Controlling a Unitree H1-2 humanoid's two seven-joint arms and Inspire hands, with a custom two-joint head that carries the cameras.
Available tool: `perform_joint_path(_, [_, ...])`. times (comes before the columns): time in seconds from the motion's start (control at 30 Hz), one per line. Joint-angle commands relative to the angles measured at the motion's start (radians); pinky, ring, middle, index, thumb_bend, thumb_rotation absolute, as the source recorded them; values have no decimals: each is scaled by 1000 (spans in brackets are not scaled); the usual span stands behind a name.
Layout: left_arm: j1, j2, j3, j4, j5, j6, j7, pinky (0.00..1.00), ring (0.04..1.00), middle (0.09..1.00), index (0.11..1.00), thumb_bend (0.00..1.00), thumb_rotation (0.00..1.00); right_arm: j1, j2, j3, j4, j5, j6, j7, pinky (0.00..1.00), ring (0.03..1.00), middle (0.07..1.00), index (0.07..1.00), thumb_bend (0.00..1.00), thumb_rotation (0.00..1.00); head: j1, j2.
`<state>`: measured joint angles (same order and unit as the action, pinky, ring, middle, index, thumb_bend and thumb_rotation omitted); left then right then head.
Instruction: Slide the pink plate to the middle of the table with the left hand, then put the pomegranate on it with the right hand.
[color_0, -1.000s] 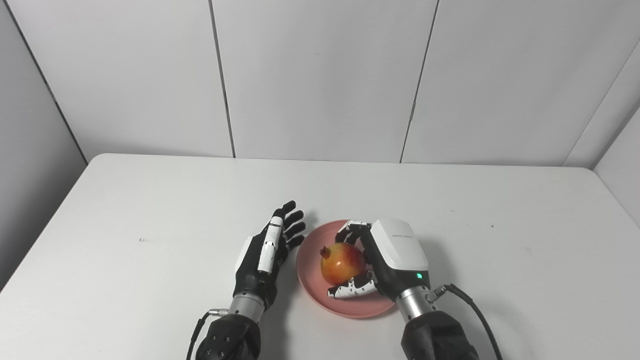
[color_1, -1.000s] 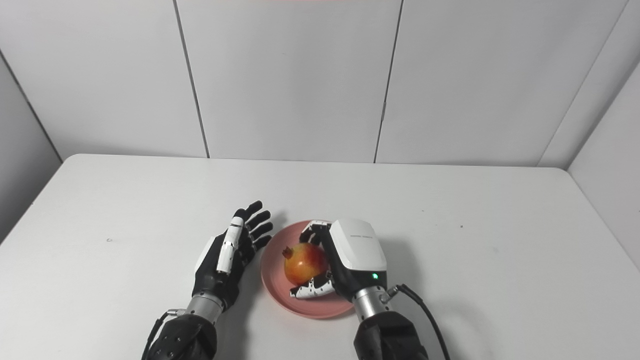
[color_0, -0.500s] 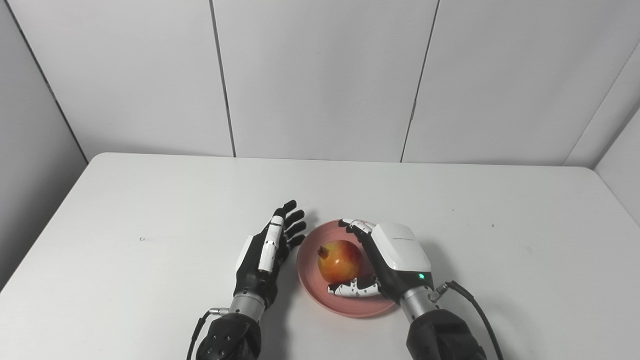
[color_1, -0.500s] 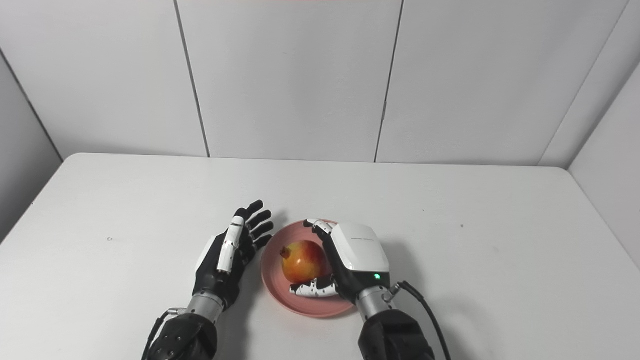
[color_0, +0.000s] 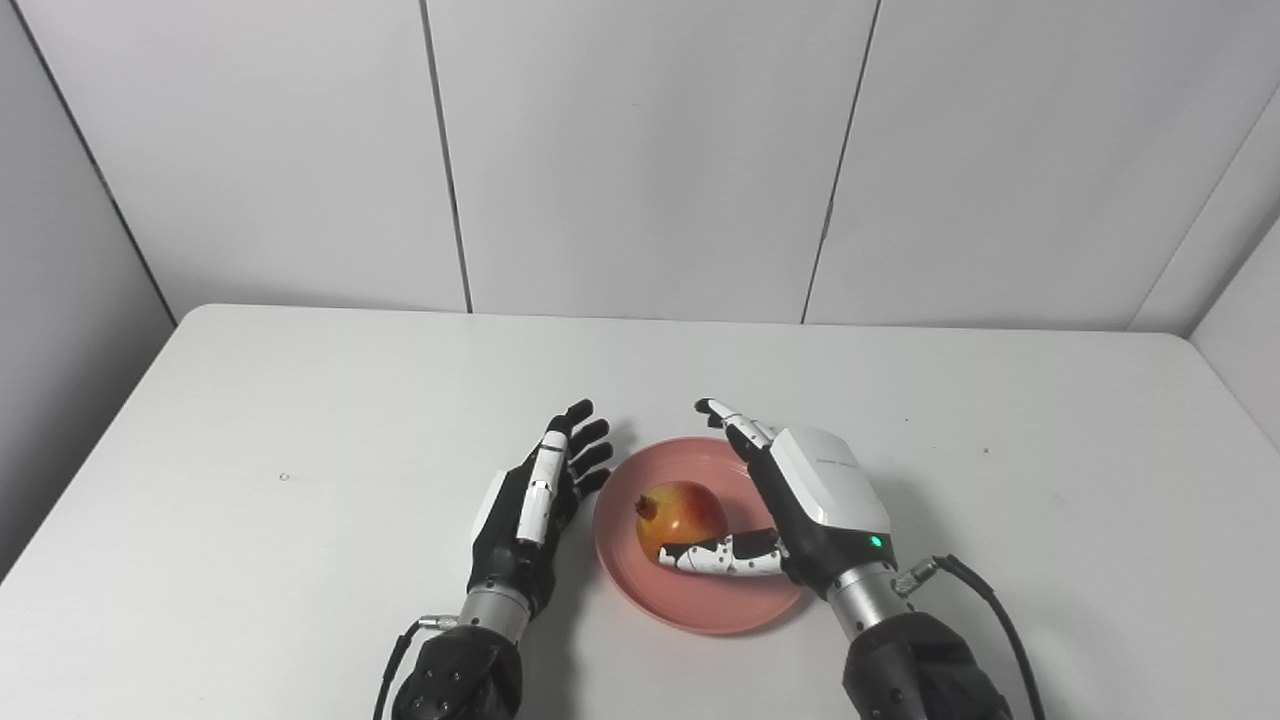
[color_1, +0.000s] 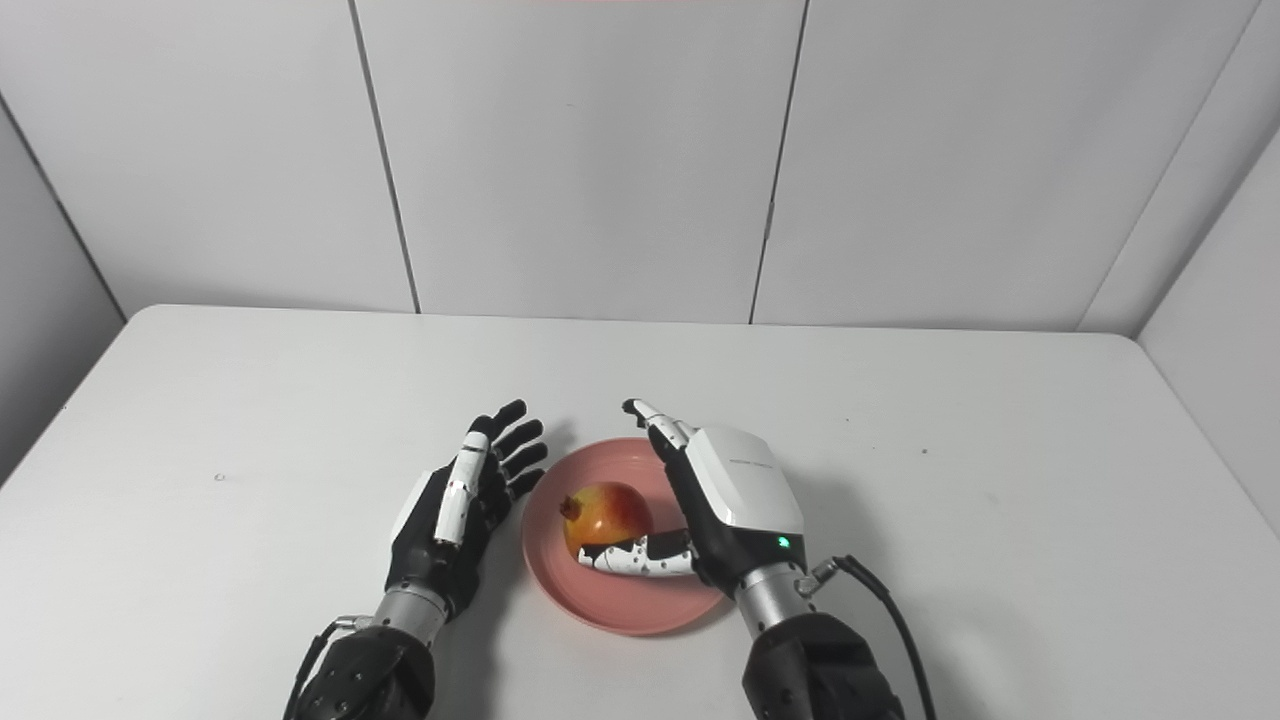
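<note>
The left hand (color_0: 530, 510) is resting edge-on against the desk (color_0: 250, 420), fingers spread and grasping nothing, just beside the left rim of the pink plate (color_0: 700, 610). The pomegranate (color_0: 682, 512) is sitting on the plate, near the middle of the desk. The right hand (color_0: 800, 495), wrapped around the fruit a second ago, is now releasing: fingers are extending clear and only the thumb is lying close in front. Judgement: placement looks done; withdrawal remains.

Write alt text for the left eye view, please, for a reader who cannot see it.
A pomegranate sits on a pink plate on a white table. The right hand is open beside it; the left hand is open left of the plate.
</note>
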<state>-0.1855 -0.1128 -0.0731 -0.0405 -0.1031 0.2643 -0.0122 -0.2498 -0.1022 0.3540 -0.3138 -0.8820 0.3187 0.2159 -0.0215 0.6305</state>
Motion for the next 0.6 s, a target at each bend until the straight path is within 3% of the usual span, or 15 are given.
perform_joint_path(0.0, [-8,-3,-2,-24,3,1,-5,852,872,885,872,444,1000,-10,3,-20,-64,39,-25,0,712,800,857,889,984,471,0,-2])
perform_joint_path(0.07, [-9,-1,-2,-22,5,1,-5,852,872,885,872,443,1000,-7,5,-33,-92,76,-16,19,723,807,861,888,997,488,-1,-3])
perform_joint_path(0.23, [-10,1,1,-18,8,-4,-3,849,871,884,869,438,1000,2,11,-102,-199,269,83,132,766,841,883,910,1000,524,-2,-6])
perform_joint_path(0.3, [-11,2,3,-18,5,-1,-3,848,869,882,867,443,1000,5,5,-123,-218,314,95,147,809,869,893,922,1000,594,-4,-7])
perform_joint_path(0.43, [-11,-2,10,-23,-3,7,-3,855,871,883,869,443,1000,32,14,-195,-192,421,7,72,796,871,898,916,1000,656,-7,-7])
perform_joint_path(0.57, [-12,-3,12,-29,-3,12,-1,858,872,884,872,447,1000,56,40,-235,-146,451,-72,-34,761,841,883,906,984,846,-13,-8])
